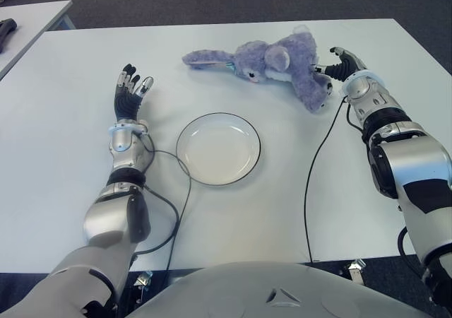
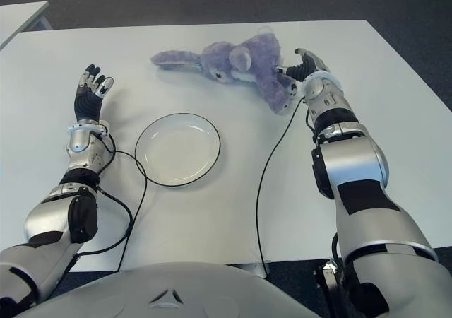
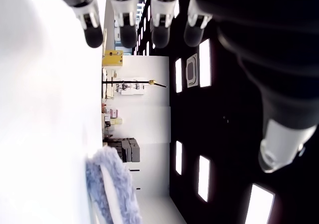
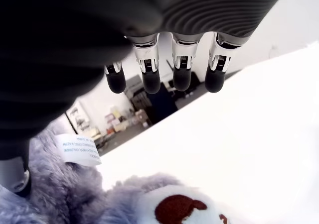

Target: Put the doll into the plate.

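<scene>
Right hand (image 1: 342,62), fingers spread and holding nothing, sits just beside the doll (image 1: 282,63).

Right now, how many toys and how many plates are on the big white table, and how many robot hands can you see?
Purple stuffed doll: 1
White plate: 1
Robot hands: 2, the left hand open beside the plate, the right hand open at the doll
Total: 4 things, all over the white table
</scene>
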Available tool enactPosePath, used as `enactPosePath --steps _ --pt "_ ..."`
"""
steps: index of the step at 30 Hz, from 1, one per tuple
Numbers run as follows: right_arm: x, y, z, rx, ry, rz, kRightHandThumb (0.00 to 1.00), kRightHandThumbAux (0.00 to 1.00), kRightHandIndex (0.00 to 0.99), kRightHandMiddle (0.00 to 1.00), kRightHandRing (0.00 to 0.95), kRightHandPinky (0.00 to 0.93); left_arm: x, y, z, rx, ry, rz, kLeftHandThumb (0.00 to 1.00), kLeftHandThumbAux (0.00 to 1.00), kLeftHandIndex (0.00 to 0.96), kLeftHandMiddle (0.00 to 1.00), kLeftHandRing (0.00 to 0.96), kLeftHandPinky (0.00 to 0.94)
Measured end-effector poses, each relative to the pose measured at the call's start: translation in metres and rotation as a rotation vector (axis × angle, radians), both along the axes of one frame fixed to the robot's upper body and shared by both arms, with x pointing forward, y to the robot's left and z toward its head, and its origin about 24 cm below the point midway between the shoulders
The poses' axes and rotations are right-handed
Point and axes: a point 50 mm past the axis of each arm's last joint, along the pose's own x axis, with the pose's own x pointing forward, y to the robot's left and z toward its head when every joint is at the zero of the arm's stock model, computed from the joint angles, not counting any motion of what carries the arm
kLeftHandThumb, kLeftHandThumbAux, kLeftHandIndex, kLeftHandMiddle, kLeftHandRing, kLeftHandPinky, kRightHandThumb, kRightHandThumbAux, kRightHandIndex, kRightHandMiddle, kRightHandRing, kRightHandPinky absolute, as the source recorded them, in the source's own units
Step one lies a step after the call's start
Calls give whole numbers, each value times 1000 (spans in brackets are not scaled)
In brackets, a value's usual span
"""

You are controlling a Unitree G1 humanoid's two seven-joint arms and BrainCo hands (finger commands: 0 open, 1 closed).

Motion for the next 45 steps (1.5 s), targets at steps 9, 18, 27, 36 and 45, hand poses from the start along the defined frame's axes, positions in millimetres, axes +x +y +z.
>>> enactPosePath --steps 9,18,27,36,45 --pt "1 8 -5 16 60 46 125 369 0 0 0 0 0 0 0 0 0 0 0 621 8 42 30 40" --pt "1 15 -8 23 87 73 165 370 0 0 0 0 0 0 0 0 1 0 0 615 9 42 31 49" --pt "2 19 -8 -11 120 99 201 380 0 0 0 0 0 0 0 0 1 0 0 610 10 42 34 47" --pt "3 22 -7 -50 153 122 195 379 0 0 0 0 0 0 0 0 1 0 0 601 8 42 33 43" --pt "4 28 -8 -83 184 160 175 388 0 0 0 0 0 0 0 0 1 0 0 601 6 42 33 45"
